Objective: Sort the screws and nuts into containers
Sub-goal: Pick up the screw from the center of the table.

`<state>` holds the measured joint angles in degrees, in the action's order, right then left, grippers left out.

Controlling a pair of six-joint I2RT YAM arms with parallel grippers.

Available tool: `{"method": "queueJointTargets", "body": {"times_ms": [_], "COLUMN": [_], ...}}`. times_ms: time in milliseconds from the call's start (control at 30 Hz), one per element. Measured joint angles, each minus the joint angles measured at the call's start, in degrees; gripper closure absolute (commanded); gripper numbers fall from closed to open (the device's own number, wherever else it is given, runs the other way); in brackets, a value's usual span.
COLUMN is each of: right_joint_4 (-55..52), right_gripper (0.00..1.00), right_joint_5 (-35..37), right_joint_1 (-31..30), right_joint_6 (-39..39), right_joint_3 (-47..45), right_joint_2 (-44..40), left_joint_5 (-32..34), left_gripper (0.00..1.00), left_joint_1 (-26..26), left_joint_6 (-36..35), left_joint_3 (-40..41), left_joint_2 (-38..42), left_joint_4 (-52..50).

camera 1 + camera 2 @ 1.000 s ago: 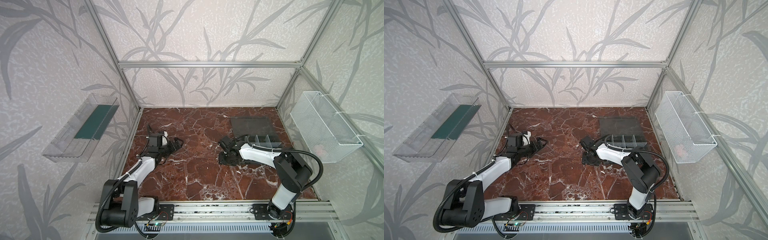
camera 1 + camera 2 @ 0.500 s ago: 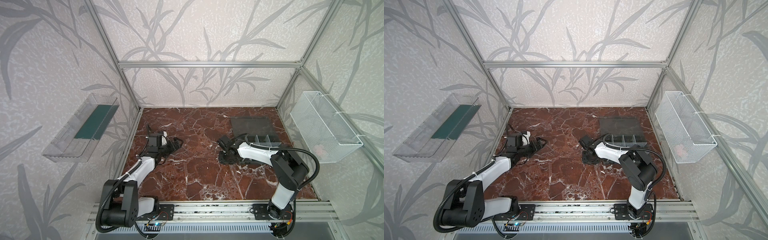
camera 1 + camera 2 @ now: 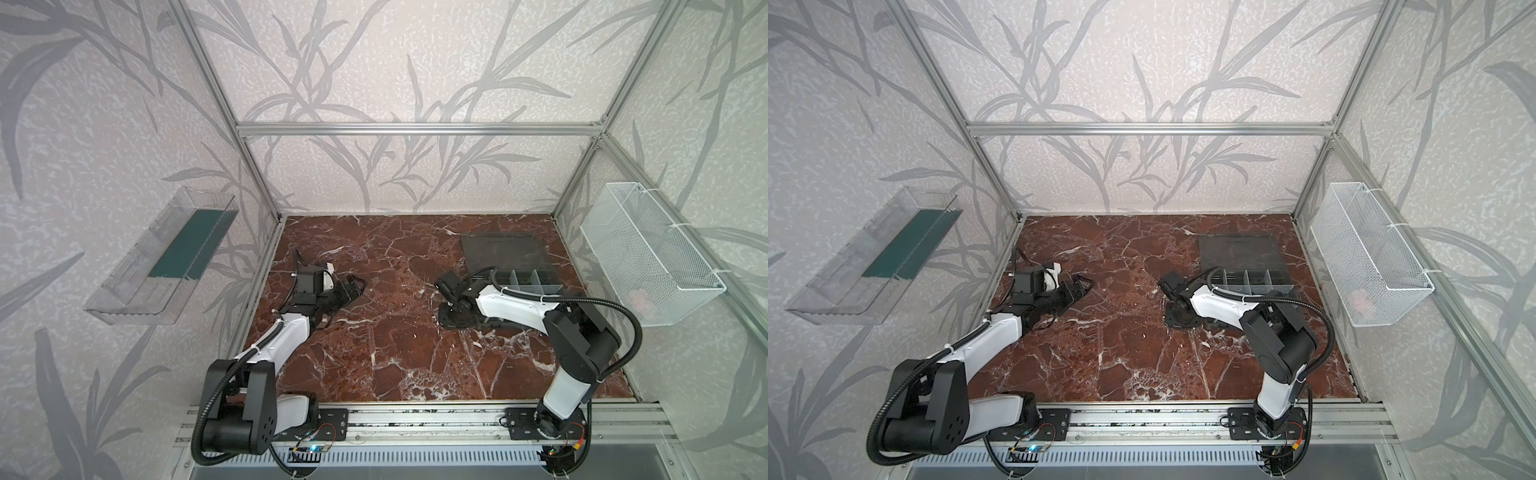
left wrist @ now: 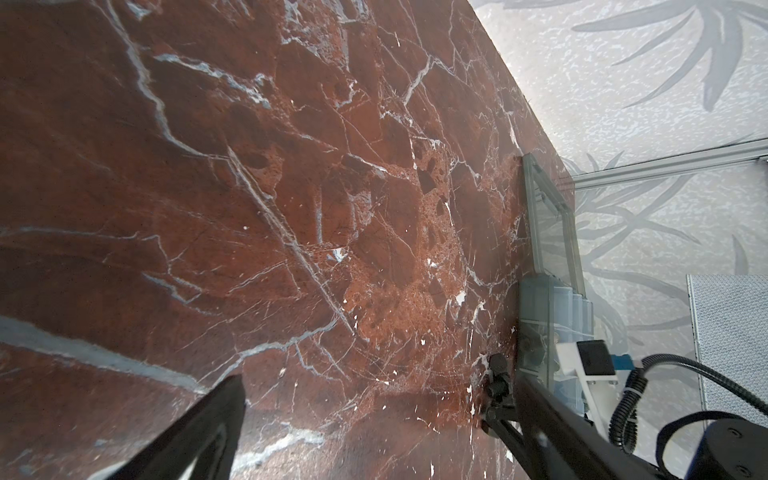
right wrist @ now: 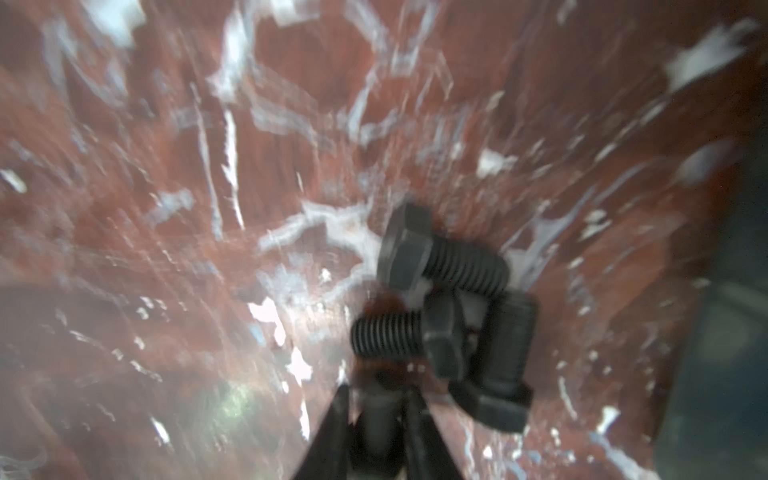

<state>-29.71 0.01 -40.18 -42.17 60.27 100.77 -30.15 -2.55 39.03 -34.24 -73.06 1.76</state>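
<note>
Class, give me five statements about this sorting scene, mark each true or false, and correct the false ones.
1. The organiser box has its lid open, lying flat behind it. True.
2. The left gripper holds a nut. False: its jaws stand open and empty.
3. A cluster of black screws lies on the marble table by the right gripper. True.
4. The wire basket stands on the table. False: it hangs on the wall at the robot's right.
5. The right gripper's jaws are wide open. False: they pinch a black screw, though the view is blurred.
</note>
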Motion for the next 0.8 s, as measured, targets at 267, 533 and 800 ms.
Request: {"method": "queueJointTargets", "body": {"times_ms": [267, 533, 800], "right_joint_4": [-3.0, -7.2, -11.6], "right_gripper": [0.96, 0.99, 0.99], "right_joint_5": [0.0, 0.2, 2.5], "right_joint_1": [-0.1, 0.3, 5.8], "right_joint_6": [4.0, 7.9, 10.0], "right_joint_3": [0.0, 1.0, 1.0], "right_joint_2": [-4.0, -11.0, -19.3], "left_joint_5": [0.0, 0.0, 0.0], "left_gripper": [0.01, 0.01, 0.01], "left_joint_1": [0.1, 0.1, 0.1], "left_joint_6": [0.0, 0.0, 0.0], "left_joint_3": [0.4, 0.5, 0.5], "left_joint_2": [0.0, 0.0, 0.0], "left_joint_4": [0.0, 0.0, 0.0]}}
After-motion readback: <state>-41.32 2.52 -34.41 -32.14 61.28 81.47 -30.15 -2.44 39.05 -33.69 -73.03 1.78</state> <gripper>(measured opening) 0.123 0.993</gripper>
